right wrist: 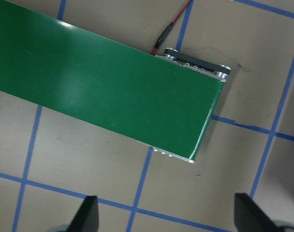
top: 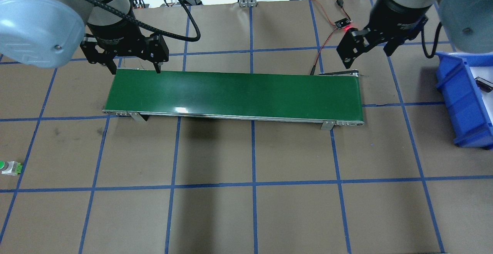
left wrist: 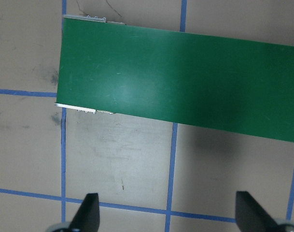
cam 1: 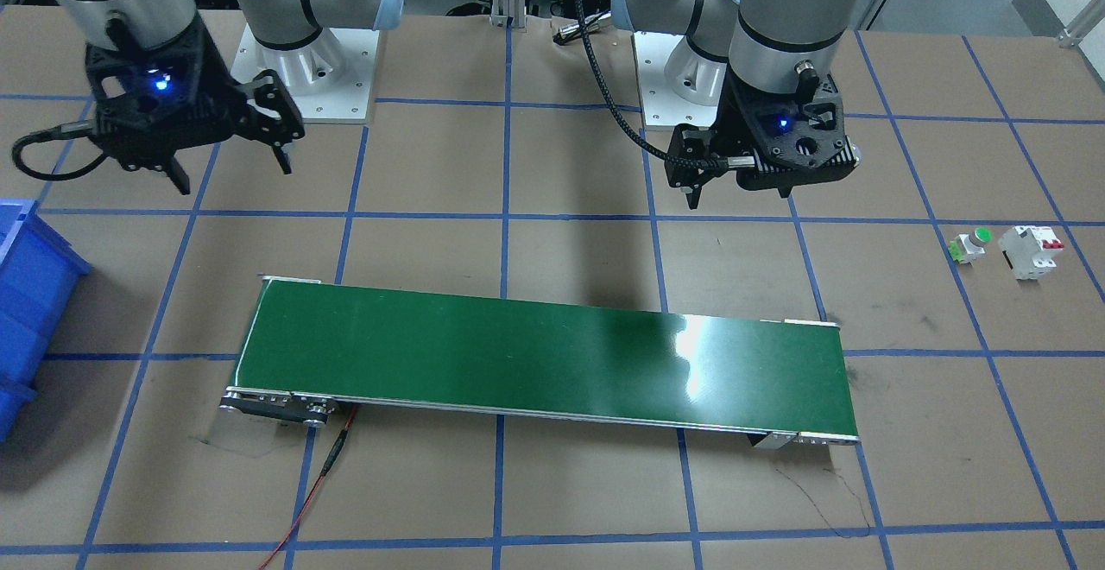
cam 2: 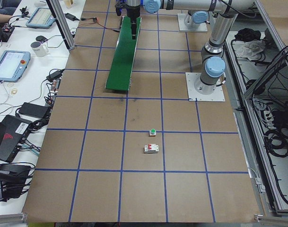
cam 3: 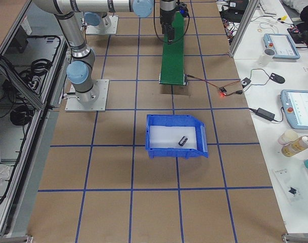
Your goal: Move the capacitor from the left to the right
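The capacitor (cam 3: 183,140), a small dark cylinder, lies on the pale floor of the blue bin (cam 3: 174,152). It also shows at the right edge of the overhead view (top: 484,84). My left gripper (top: 134,68) is open and empty, above the far edge of the green conveyor belt (top: 235,92) at its left end. The left wrist view shows its spread fingertips (left wrist: 89,212) with nothing between them. My right gripper (top: 368,54) is open and empty, beyond the belt's right end, left of the bin. Its fingertips (right wrist: 86,212) are likewise spread.
A green-capped push button (cam 1: 971,244) and a white circuit breaker (cam 1: 1029,250) stand on the table on my left side. A red wire with a small lit board (top: 341,24) lies behind the belt's right end. The blue bin (top: 458,92) is at the right edge.
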Controlling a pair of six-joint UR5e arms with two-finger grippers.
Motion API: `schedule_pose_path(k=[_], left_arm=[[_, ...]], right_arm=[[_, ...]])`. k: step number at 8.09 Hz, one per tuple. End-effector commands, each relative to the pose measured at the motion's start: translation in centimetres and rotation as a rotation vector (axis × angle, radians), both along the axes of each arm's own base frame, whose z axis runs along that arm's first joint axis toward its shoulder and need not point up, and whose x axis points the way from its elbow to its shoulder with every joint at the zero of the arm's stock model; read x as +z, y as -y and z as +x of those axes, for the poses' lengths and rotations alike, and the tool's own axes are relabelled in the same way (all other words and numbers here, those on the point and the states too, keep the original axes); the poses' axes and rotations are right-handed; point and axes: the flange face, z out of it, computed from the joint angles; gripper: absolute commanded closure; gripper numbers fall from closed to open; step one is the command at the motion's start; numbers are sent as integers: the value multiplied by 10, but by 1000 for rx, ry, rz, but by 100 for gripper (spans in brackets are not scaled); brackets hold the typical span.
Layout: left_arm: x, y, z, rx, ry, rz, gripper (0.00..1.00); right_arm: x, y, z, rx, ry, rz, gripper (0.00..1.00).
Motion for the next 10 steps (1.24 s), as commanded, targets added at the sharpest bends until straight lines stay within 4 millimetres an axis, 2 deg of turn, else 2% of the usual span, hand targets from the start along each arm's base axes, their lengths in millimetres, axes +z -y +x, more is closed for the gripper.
schedule_pose_path(k=[1, 10], left_arm=[[-1, 0, 0, 1, 2, 3, 0], [0, 1, 0, 1, 0, -2, 0]], right_arm=[[-2, -15, 56, -60, 13, 7, 0], [2, -10, 52, -65, 4, -14, 0]])
